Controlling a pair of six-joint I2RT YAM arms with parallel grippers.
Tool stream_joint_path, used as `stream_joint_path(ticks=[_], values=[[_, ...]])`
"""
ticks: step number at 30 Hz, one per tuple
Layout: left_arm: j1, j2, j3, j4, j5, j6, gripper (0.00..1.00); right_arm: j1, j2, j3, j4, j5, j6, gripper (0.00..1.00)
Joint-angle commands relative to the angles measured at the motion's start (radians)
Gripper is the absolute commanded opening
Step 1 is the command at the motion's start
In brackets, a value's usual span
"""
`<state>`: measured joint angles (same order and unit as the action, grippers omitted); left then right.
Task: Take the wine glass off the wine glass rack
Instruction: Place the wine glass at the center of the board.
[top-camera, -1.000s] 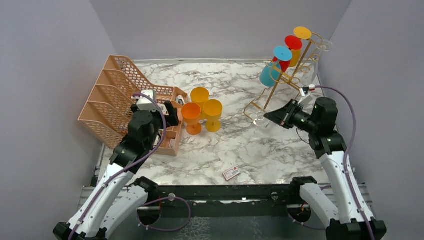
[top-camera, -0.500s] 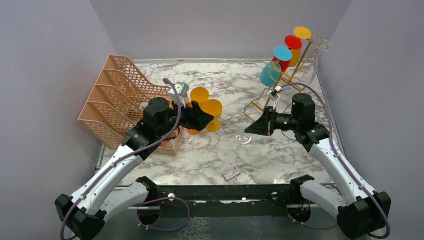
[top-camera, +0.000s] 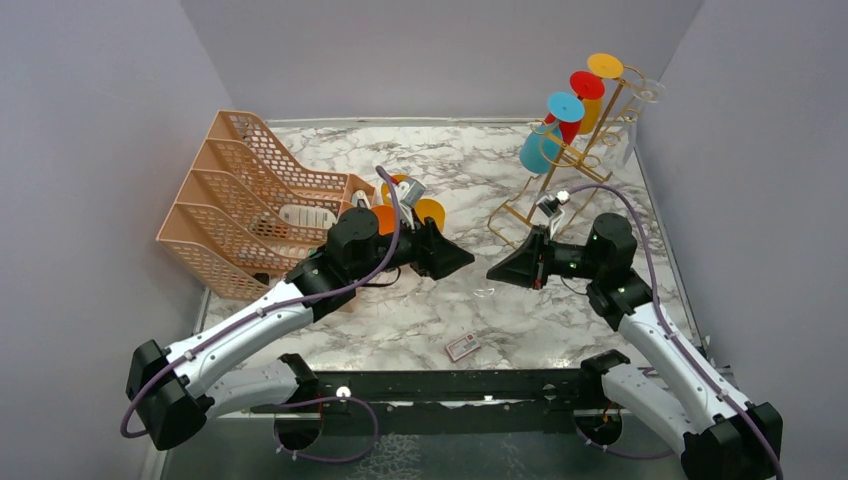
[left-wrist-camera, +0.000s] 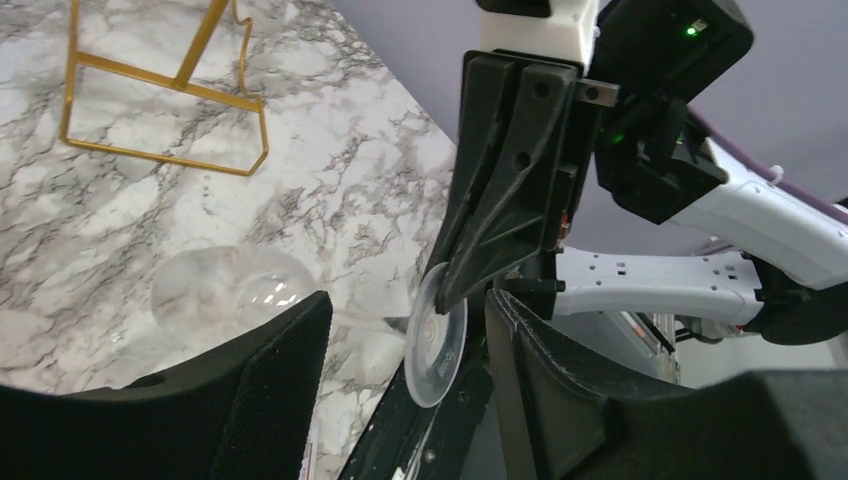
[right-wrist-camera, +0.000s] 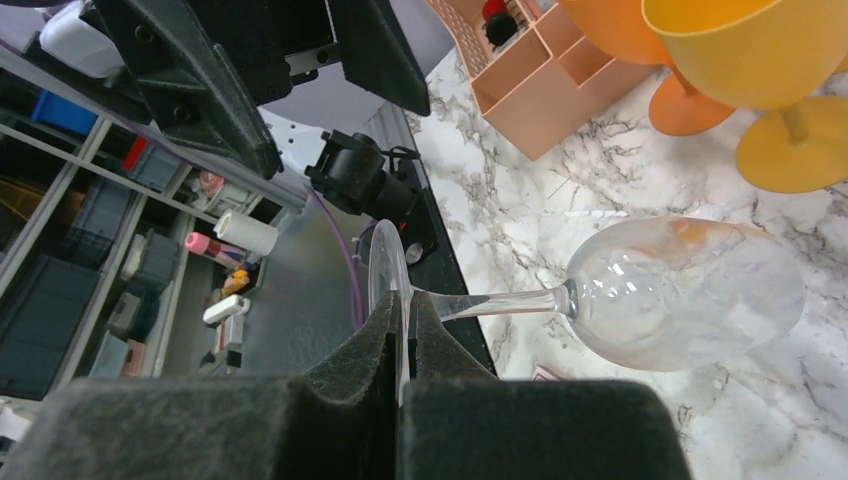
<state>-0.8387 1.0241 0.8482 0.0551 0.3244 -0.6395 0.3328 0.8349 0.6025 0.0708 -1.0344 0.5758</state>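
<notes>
Clear glass, thin and smooth: the wine glass (right-wrist-camera: 690, 290) is off the wire and lies on its side in the air. The right gripper (right-wrist-camera: 406, 312) is clamped tight on the rim of its flat round foot, and the rounded bowl points away from the fingers over the grey-veined marble tabletop (top-camera: 520, 325). The left gripper (left-wrist-camera: 405, 330) faces it nose to nose, its jaws standing apart. Its ribbed black pads flank the foot and stem, and no contact shows. From the left wrist the foot reads as a thin edge-on disc, with the bowl beyond the fingertips. The right wrist gives the whole profile: foot, stem and bowl. It also catches two matte plastic goblets past the bowl, one orange (right-wrist-camera: 610, 25) and one yellow (right-wrist-camera: 760, 55). The top view shows the gold thin-wire wine glass rack (top-camera: 548, 182), slanted and standing just behind the right gripper's wrist. Three coloured glasses (top-camera: 540, 150) hang on it: teal, red and yellow. A peach mesh organizer (top-camera: 230, 190) sits behind the left arm, and one small card (top-camera: 462, 347) lies nearer the bases than both grippers.
</notes>
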Motion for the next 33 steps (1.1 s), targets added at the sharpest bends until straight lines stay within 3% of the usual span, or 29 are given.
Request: stream_joint_path(ticks=[1, 9, 16, 20, 23, 25, 29, 33], values=[[-0.039, 0.026, -0.012, 0.118, 0.052, -0.043, 0.59, 0.005, -0.029, -0.049, 0.242, -0.041, 0.134, 0.01], [-0.080, 0.023, -0.073, 0.143, 0.052, -0.046, 0.50, 0.005, -0.015, -0.051, 0.242, -0.028, 0.140, 0.01], [-0.126, 0.010, -0.075, 0.142, -0.018, -0.051, 0.28, 0.004, 0.062, -0.060, 0.415, -0.110, 0.283, 0.01], [-0.126, 0.007, -0.063, 0.073, -0.051, -0.020, 0.01, 0.004, 0.083, -0.022, 0.327, -0.114, 0.196, 0.01], [-0.126, 0.004, -0.061, 0.046, -0.046, -0.007, 0.00, 0.005, 0.081, 0.001, 0.287, -0.120, 0.161, 0.02], [-0.127, -0.008, -0.073, 0.057, -0.046, -0.013, 0.00, 0.004, 0.075, 0.007, 0.264, -0.131, 0.147, 0.09], [-0.127, -0.041, -0.091, 0.077, -0.059, -0.021, 0.00, 0.005, 0.067, 0.023, 0.129, -0.127, 0.044, 0.35], [-0.127, -0.085, -0.130, 0.096, -0.077, -0.035, 0.00, 0.006, 0.090, 0.001, 0.090, -0.186, 0.055, 0.48]])
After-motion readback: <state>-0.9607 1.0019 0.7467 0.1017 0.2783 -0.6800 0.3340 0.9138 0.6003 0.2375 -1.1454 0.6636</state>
